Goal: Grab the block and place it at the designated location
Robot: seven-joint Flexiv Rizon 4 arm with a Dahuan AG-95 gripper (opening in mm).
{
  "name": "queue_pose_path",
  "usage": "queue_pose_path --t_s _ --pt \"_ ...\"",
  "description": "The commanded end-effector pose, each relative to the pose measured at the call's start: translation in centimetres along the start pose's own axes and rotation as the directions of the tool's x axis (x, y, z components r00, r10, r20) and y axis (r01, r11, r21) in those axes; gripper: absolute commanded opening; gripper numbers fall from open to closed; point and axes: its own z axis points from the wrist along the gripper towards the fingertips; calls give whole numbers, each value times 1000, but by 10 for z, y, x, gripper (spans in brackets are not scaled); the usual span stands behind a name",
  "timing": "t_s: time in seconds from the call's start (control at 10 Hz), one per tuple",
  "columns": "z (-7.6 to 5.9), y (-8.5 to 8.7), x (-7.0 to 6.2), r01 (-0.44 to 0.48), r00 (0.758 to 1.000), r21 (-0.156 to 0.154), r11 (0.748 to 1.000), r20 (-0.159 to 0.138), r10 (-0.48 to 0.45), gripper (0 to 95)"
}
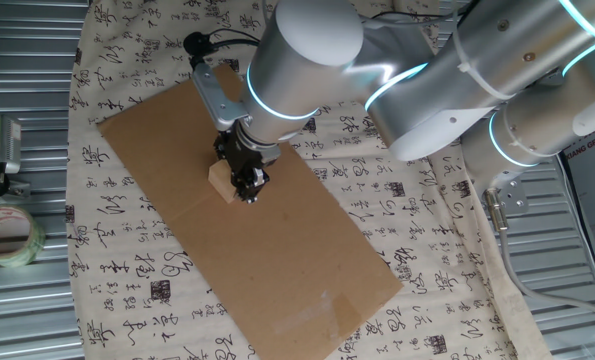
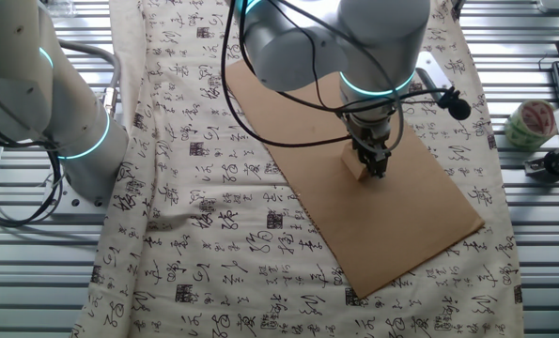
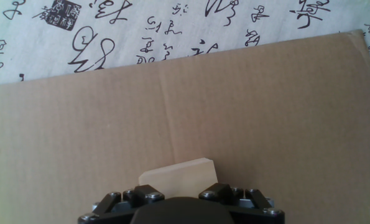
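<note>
The block, a small tan wooden piece with slanted sides, rests on the brown cardboard sheet near its middle. My gripper stands straight down over it. Its dark fingers close on the block's far part, and the rest sticks out toward the hand camera. The other fixed view shows the block just left of the gripper. In the hand view the block's top pokes out above the gripper body, and the fingertips are hidden. The black dot of the designated location does not show in any view.
A white cloth with black calligraphy lies under the cardboard. A roll of clear tape sits on the ribbed metal table at the left edge, also seen as the tape roll. The cardboard's lower right end is bare.
</note>
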Motion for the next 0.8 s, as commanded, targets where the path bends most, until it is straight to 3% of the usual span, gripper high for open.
queue_pose_path --t_s 0.1,0.4,0.5,0.6,0.7,0.8 --pt "1 0 0 1 1000 -1 1000 0 -1 0" --pt "0 0 0 9 1000 -2 1000 0 -9 0" --pt "0 0 0 10 1000 -2 1000 0 -10 190" --pt "0 0 -1 22 1000 -3 1000 1 -22 190" --pt "0 0 -1 23 1000 -4 1000 1 -23 380" --pt "0 0 -1 24 1000 -6 1000 1 -24 380"
